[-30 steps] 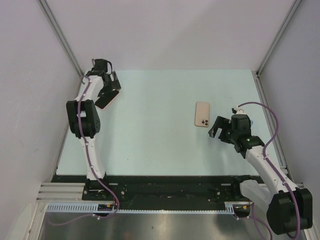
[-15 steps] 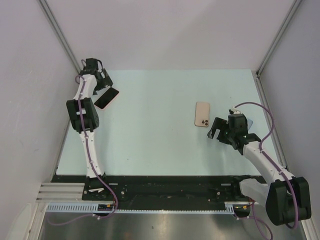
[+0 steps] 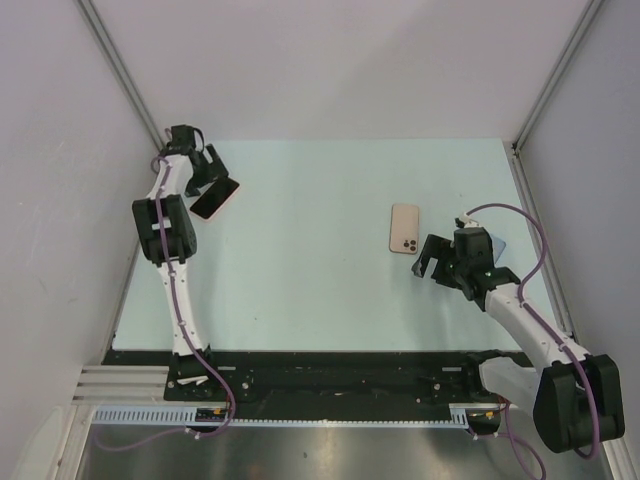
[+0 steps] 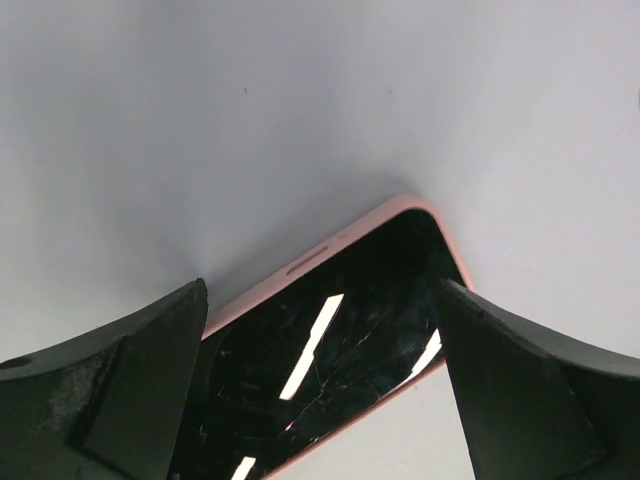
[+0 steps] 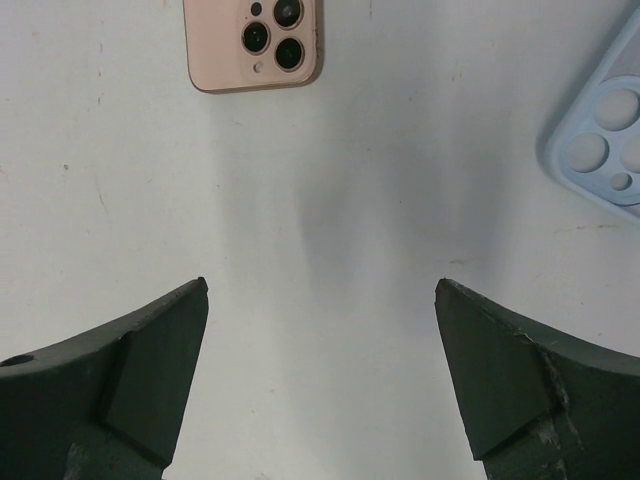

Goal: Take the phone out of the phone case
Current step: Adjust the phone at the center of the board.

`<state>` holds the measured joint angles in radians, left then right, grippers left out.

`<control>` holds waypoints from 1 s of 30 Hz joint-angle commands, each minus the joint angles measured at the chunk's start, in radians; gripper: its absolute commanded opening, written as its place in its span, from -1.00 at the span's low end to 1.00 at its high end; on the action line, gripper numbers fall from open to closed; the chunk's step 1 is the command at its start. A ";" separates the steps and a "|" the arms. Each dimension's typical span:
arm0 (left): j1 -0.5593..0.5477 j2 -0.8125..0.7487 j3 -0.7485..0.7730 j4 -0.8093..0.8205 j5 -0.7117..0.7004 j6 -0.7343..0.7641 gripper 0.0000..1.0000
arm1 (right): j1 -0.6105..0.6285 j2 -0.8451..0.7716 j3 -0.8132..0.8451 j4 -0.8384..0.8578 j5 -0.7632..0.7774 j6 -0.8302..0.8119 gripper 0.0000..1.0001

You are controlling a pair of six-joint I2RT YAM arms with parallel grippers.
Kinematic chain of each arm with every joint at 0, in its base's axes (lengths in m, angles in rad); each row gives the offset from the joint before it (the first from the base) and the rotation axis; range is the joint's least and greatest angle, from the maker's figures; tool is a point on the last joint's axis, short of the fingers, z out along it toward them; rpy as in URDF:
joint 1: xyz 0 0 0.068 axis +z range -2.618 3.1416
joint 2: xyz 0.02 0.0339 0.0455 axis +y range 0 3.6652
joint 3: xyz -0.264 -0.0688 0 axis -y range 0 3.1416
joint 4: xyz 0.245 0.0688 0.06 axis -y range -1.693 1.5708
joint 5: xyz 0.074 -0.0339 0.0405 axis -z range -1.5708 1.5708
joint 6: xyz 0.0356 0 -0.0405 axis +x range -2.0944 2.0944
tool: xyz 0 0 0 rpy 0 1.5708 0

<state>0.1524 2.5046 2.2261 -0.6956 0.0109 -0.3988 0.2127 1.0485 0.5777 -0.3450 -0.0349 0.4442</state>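
Pink phone (image 3: 404, 229) face-down, blue case (image 5: 603, 130) nearby, cased phone (image 4: 340, 350) far left

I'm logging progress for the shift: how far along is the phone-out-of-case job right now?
Looks done: a bare-looking phone lies face down, apart from an empty light-blue case. In hand: nothing gripped; the left pincer stands open over a screen-up pink-rimmed phone, the right pincer open over the table. Left: if that rim is a case, the phone inside must come out.

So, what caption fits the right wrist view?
Open right claw over the table, pink phone face down, empty blue case beside.
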 commanded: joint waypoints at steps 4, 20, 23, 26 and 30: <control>-0.060 -0.183 -0.351 0.053 0.100 0.018 0.99 | 0.010 -0.044 0.030 0.005 0.010 0.014 0.99; -0.243 -0.458 -0.700 0.111 -0.114 -0.064 0.99 | 0.040 -0.182 0.022 -0.086 0.021 -0.009 0.99; -0.247 -0.475 -0.685 0.094 -0.143 -0.149 0.95 | 0.042 -0.202 0.008 -0.092 0.020 -0.001 1.00; -0.251 -0.484 -0.654 0.050 -0.189 -0.316 0.95 | 0.043 -0.212 -0.001 -0.078 -0.012 0.011 0.99; -0.280 -0.497 -0.590 -0.002 -0.290 -0.481 0.94 | 0.054 -0.222 -0.009 -0.080 -0.019 0.022 0.99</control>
<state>-0.1036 2.0846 1.5494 -0.6193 -0.1425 -0.6540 0.2554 0.8486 0.5751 -0.4229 -0.0395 0.4545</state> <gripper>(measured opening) 0.973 0.995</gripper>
